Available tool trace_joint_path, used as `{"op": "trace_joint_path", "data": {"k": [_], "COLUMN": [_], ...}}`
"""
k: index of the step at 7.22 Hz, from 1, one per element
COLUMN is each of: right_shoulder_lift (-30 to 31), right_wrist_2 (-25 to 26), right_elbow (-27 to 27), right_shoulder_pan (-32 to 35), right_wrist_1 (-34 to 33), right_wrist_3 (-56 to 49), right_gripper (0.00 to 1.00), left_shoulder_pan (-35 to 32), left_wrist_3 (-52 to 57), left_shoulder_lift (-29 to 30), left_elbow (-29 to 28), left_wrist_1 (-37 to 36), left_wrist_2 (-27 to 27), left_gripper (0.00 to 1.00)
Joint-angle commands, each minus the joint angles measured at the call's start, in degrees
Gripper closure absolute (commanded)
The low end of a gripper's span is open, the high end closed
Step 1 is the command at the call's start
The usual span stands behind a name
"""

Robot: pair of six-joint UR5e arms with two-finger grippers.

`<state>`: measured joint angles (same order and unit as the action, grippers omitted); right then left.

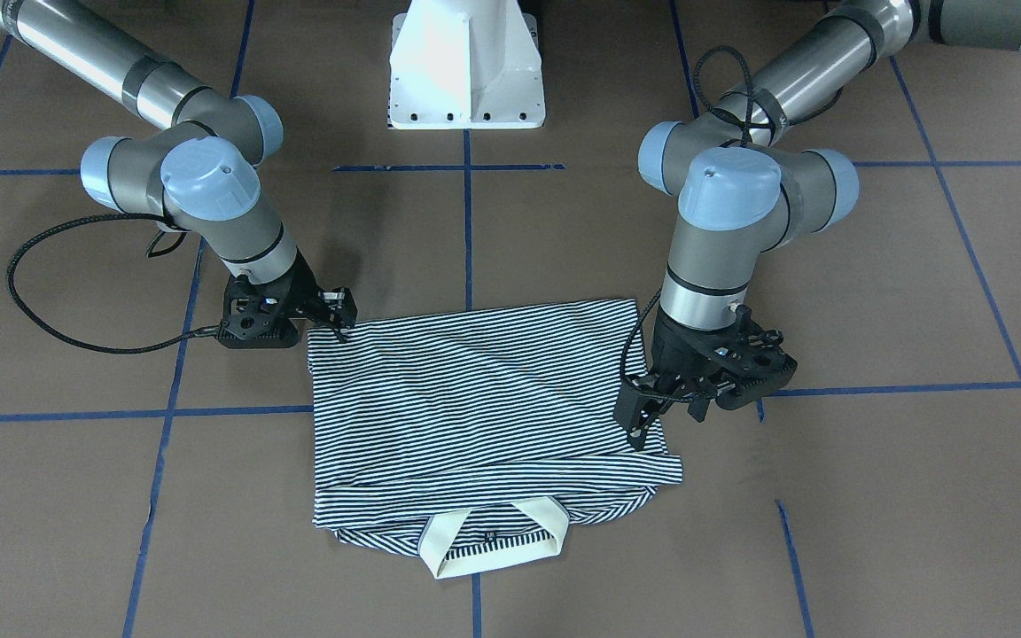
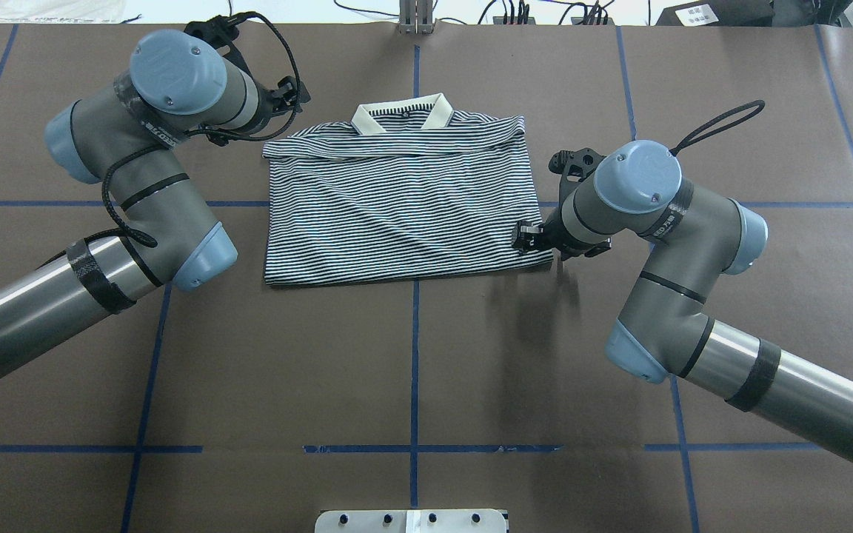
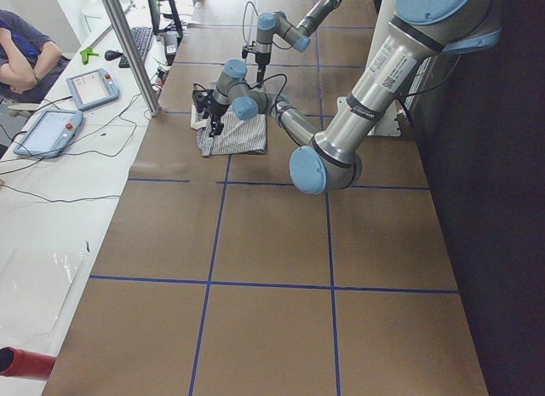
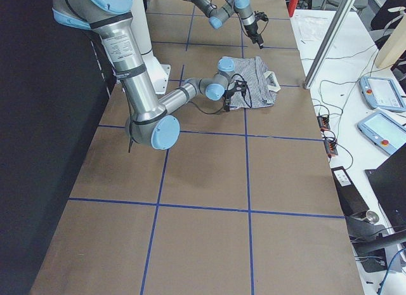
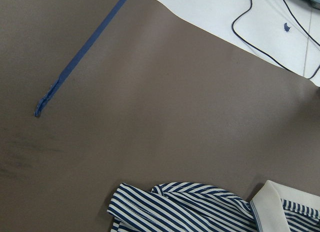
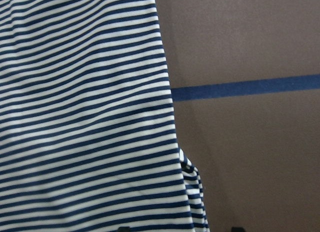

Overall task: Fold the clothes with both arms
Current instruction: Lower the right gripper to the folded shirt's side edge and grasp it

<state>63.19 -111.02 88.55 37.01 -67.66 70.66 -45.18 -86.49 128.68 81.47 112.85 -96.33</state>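
Shirt point(image 2: 404, 215) lies mid-table point(image 2: 412, 355), folded to rectangle, collar point(image 2: 400, 117) away from robot. We read right gripper point(image 2: 524, 238) low at near hem corner, jaws parted astride edge, likely readying next fold. Left gripper point(image 1: 643, 430) hovers by collar-side corner; it is spread wide open.

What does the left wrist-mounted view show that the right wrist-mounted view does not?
Only the left wrist view: the cream collar of the navy-and-white striped polo shirt, and a thin black cable on a white surface. Only the right wrist view: a long straight edge of the shirt, lying flat. Both: the shirt, the brown table cover, blue tape.
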Motion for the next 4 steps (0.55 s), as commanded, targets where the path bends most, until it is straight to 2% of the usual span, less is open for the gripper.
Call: {"op": "trace_joint_path", "data": {"k": [1,2,3,4], "right_shoulder_lift": [-0.1,-0.1,0.1,0.0], "right_wrist_2": [-0.1,-0.4,-0.4,-0.4], "right_elbow": [-0.2,-0.3,-0.2,0.0], "right_shoulder_pan": [-0.1,-0.1,-0.2,-0.2], "right_wrist_1": [-0.4,-0.5,-0.5,-0.9], "right_wrist_3": [0.0,0.0,0.0,0.0], "right_gripper": [0.66,0.95,1.0,1.0], "left_shoulder_pan": [0.0,0.0,0.0,0.0], "left_wrist_3": [0.1,0.1,0.1,0.1], "left_shoulder_lift": [0.0,0.0,0.0,0.0], "left_elbow": [0.0,0.1,0.1,0.1], "left_wrist_1": [0.0,0.0,0.0,0.0], "left_wrist_2": [0.0,0.0,0.0,0.0], "left_gripper": [0.0,0.0,0.0,0.0]}}
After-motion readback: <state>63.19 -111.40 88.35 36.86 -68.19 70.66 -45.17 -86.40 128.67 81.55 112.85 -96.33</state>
